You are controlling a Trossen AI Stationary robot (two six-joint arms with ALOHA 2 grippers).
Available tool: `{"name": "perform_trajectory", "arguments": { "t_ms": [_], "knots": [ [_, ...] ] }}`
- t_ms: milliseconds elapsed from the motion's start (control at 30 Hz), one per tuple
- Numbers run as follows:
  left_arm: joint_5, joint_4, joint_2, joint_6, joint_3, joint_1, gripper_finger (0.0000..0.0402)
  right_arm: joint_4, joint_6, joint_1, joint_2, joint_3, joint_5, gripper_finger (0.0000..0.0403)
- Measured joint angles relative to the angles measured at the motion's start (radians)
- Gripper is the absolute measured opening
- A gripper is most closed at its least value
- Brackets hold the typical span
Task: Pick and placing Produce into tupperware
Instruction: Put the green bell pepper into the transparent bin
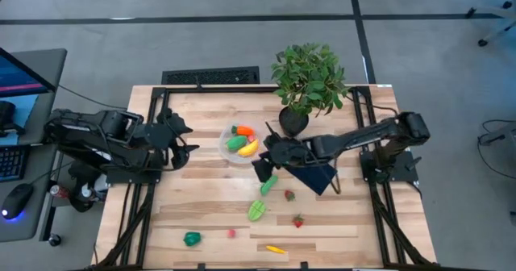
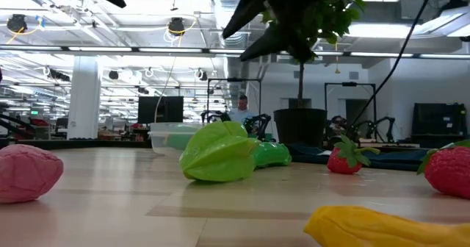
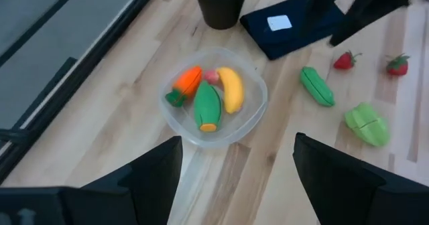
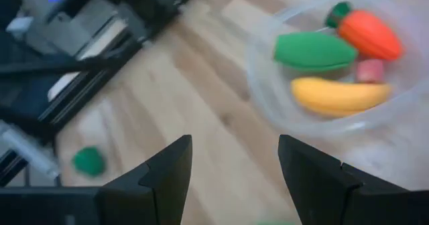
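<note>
Near the middle of the wooden surface (image 1: 201, 198) sits the clear tupperware (image 1: 226, 150), holding an orange carrot (image 1: 242, 131), a green cucumber-like piece (image 1: 236, 143), a yellow banana (image 1: 249, 148) and a small pinkish piece between them (image 3: 212, 76). Right gripper (image 1: 261, 155) hangs just right of the tupperware rim, above the surface, fingers (image 4: 167, 175) apart and holding nothing. Left gripper (image 1: 187, 138) waits at the left edge of the surface, pointing at the tupperware, fingers (image 3: 154, 175) wide apart and empty. Loose produce still on the surface: a green cucumber (image 1: 268, 184) just near-side of the right gripper, a light green carambola-like piece (image 1: 256, 210) nearer still, two red strawberries (image 1: 289, 195) (image 1: 298, 221) to its right, a dark green pepper (image 1: 191, 239) toward the near left, a small pink piece (image 1: 231, 233) and a small yellow-orange piece (image 1: 276, 249) at the near edge. Potted plant (image 1: 306, 81) stands at the far side, right of the tupperware; dark blue flat rectangle (image 1: 313, 176) with a white label lies under the right arm, touching or nearly touching the pot, can't tell which. Low view has the pink piece, the carambola-like piece and the strawberries resting on the surface, with the right gripper above them.
</note>
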Motion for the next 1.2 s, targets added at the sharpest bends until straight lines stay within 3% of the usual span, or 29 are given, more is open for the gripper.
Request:
{"name": "perform_trajectory", "arguments": {
  "t_ms": [167, 400, 567, 800, 933, 1200],
  "knots": [
    [0.080, 0.062, 0.012, -0.029, -0.080, -0.014, 0.0272, -0.093, 0.031, 0.077, -0.056, 0.000, -0.001, 0.0214],
    [0.325, 0.076, 0.020, -0.096, -0.200, -0.050, 0.0272, -0.202, 0.108, 0.190, -0.113, 0.000, 0.000, 0.0214],
    [0.434, 0.089, 0.019, -0.147, -0.241, -0.133, 0.0272, -0.253, 0.169, 0.262, -0.133, 0.000, 0.000, 0.0214],
    [0.445, 0.261, 0.019, -0.212, -0.273, -0.297, 0.0272, -0.320, 0.262, 0.351, -0.133, 0.000, 0.000, 0.0214],
    [0.380, 0.376, 0.026, -0.256, -0.274, -0.412, 0.0272, -0.403, 0.325, 0.400, -0.133, 0.000, 0.000, 0.0214],
    [0.329, 0.396, 0.138, -0.368, -0.275, -0.561, 0.0272, -0.582, 0.456, 0.497, -0.130, 0.000, 0.024, 0.0214]
  ]
}}
